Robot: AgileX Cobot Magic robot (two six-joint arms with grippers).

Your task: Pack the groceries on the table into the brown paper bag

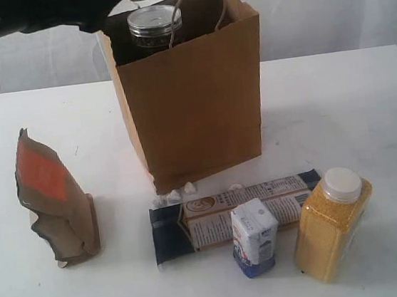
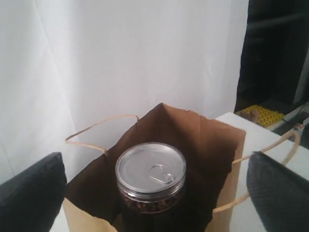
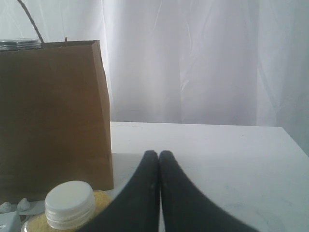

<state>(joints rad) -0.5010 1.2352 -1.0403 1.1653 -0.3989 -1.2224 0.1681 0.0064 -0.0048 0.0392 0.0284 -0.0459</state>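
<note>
While white curtain (image 1: 311,6) backs the table (image 1: 365,101) (white too) | left jaws spread | right jaws pressed together

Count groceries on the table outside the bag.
4: orange-brown pouch, left; long navy packet before the brown paper bag; small white-blue carton in front of it; yellow-grain bottle, right. The bag may hide others.

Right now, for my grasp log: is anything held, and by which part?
Nothing held: left gripper open, clear of the pull-tab can; right gripper shut, empty.
</note>
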